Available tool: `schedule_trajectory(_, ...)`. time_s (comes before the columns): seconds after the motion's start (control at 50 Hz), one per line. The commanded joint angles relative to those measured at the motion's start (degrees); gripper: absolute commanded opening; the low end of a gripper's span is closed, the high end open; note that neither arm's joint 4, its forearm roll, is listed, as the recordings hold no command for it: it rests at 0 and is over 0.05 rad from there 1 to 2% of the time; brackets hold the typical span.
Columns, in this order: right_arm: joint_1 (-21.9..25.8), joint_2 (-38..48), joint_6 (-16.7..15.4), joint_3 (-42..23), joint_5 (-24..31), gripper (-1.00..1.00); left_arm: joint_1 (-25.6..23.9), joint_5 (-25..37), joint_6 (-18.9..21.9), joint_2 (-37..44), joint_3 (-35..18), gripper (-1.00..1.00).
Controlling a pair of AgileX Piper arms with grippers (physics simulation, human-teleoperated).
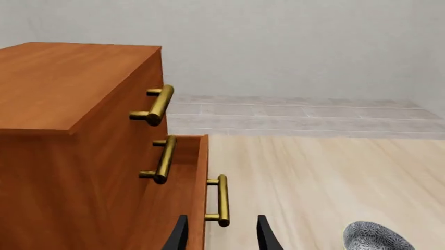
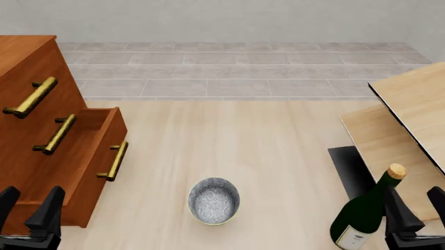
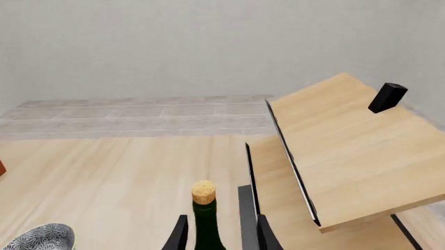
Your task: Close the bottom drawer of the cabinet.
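Drawer: the bottom drawer (image 2: 97, 156) stands pulled out from the cabinet (image 2: 28, 67) at the left of the front view; its handle (image 2: 114, 161) faces the table's middle.
Left fingers: the left gripper (image 2: 28, 208) sits at lower left, fingers spread and empty, beside the drawer.
Push: I judge a flat press on the front near the handle, straight toward the cabinet, serves best.
Right fingers: the right gripper (image 2: 416, 208) is open, the bottle (image 2: 361, 213) beside it.
Hazard: the bowl (image 2: 213, 200) lies near.
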Motion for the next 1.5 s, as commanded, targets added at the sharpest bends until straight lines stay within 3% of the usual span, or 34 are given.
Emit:
schedule_trajectory(0.02,-0.49,-2.81,-1.59,2.91,-3.09,1.0,1.62,-3.38,1.85,-2.7,2.87,1.0)
schedule_trajectory(0.68,-0.53,-2.84,-1.58,3.0,-3.07,1.0,1.2,-4.42,1.67,-1.62,2.54,1.0)
schedule_trajectory(0.88,-0.61,-2.89,-1.59,3.02,-3.04,1.0,-0.8,-12.31,-2.37,9.81,0.13,1.0)
schedule_trajectory(1.5,-0.86,-3.0,-1.49,2.84,-2.89,1.0,-15.06,-18.57,-5.59,28.15,-5.83,1.0)
